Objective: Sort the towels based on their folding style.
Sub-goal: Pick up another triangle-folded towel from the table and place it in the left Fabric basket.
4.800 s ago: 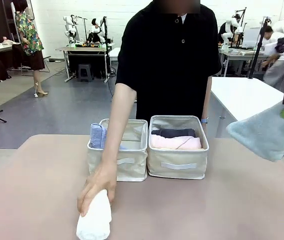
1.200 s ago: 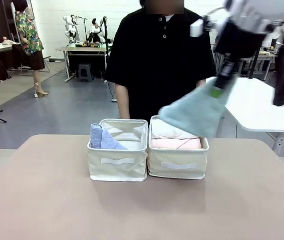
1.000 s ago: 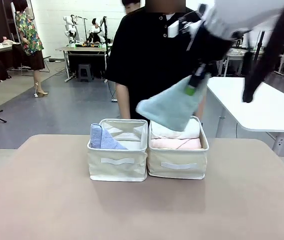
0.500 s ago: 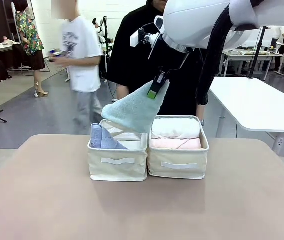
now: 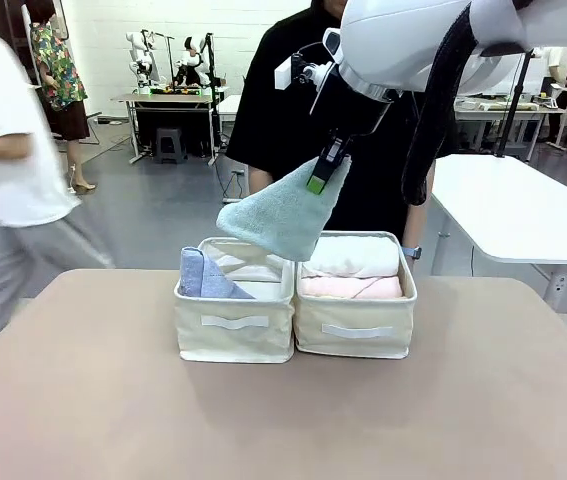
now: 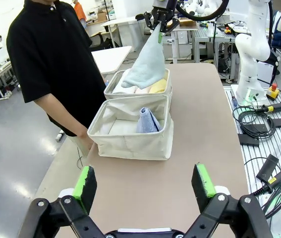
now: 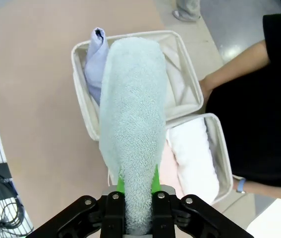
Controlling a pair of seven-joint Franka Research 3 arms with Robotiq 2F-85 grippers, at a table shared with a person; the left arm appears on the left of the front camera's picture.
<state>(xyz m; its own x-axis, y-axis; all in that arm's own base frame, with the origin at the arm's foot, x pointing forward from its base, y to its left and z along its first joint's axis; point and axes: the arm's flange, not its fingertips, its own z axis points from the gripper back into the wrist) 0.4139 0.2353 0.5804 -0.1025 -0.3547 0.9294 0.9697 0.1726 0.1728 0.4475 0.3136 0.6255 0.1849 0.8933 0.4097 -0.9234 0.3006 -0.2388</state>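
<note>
My right gripper (image 5: 326, 172) is clamped on the narrow tip of the pale green towel (image 5: 275, 216), which hangs tilted in the air over the seam between the two baskets. From the front I can't tell which basket it sits above. My right wrist camera shows the wide end of the pale green towel (image 7: 130, 119) over the left basket (image 7: 83, 106), beside the blue towel (image 7: 94, 59) standing at one end of it. That camera also shows a white towel (image 7: 196, 158) in the right basket (image 7: 220, 148) and a person's bare arm (image 7: 229, 74) just past the rim.

The front view adds a pink towel (image 5: 348, 288) in front of the white one. My left wrist camera picks up a yellow towel (image 6: 156, 87) in that same basket. My left gripper (image 6: 145, 184) hovers with fingers spread wide and nothing between them, well back from both baskets over the table (image 6: 190, 144).
</note>
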